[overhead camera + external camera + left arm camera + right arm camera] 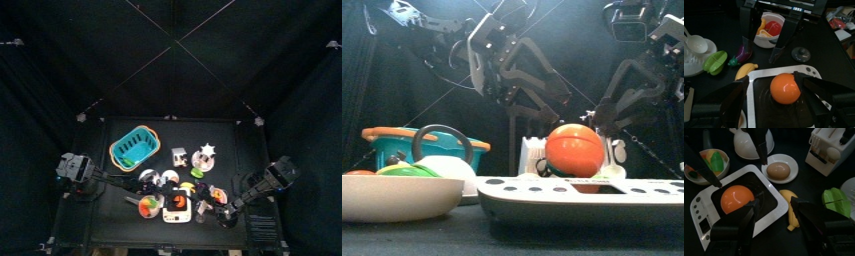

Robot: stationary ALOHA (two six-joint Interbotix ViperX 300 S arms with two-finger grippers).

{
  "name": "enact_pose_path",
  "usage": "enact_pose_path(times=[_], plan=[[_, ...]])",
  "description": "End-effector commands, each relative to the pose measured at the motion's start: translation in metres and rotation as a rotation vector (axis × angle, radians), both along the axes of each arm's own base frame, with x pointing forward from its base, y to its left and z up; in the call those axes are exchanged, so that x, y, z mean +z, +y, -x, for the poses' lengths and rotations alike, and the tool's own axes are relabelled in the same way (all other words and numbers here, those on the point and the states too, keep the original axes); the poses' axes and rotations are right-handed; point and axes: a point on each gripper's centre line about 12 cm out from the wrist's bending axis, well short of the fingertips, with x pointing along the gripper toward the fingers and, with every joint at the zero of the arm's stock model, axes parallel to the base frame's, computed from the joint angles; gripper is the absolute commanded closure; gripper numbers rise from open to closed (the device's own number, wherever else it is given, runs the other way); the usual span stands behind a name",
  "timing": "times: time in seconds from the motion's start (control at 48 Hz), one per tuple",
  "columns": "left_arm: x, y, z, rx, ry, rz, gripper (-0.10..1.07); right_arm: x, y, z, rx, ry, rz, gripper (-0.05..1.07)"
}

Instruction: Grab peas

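The peas (714,62) are a bright green pod lying on the black table beside a white plate (696,49). In the right wrist view the peas (836,198) lie past the banana (791,212). My left gripper (781,86) hangs open above an orange (785,88) that sits on a white kitchen scale (764,75), well apart from the pod. My right gripper (773,207) is open too, hovering over the same scale's edge (764,190). Neither gripper holds anything.
A white bowl (707,160) of coloured toy food stands near the scale. A small dish holds a brown egg (779,170). A purple eggplant (743,52), a white rack (831,150) and a teal basket (134,147) crowd the table.
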Motion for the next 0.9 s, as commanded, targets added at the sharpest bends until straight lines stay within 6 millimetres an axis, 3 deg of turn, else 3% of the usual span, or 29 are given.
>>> enact_pose_path(times=[0.0, 0.292, 0.438, 0.583, 0.875], plan=[[0.02, 0.002, -0.001, 0.008, -0.055, 0.008, -0.05, 0.012, 0.002, -0.002, 0.0, -0.038, -0.019, 0.15], [0.031, 0.011, 0.024, 0.052, -0.059, 0.059, -0.05, 0.011, 0.001, -0.002, -0.003, -0.035, -0.02, 0.15], [0.027, 0.02, 0.034, 0.109, -0.039, 0.105, -0.05, 0.012, 0.002, -0.002, 0.0, -0.037, -0.022, 0.15], [0.02, 0.02, 0.039, 0.108, -0.024, 0.096, -0.05, 0.011, 0.002, -0.001, -0.007, -0.031, -0.029, 0.15], [0.027, 0.021, 0.045, 0.102, -0.035, 0.094, -0.05, 0.01, 0.001, 0.0, -0.015, -0.024, -0.034, 0.15]])
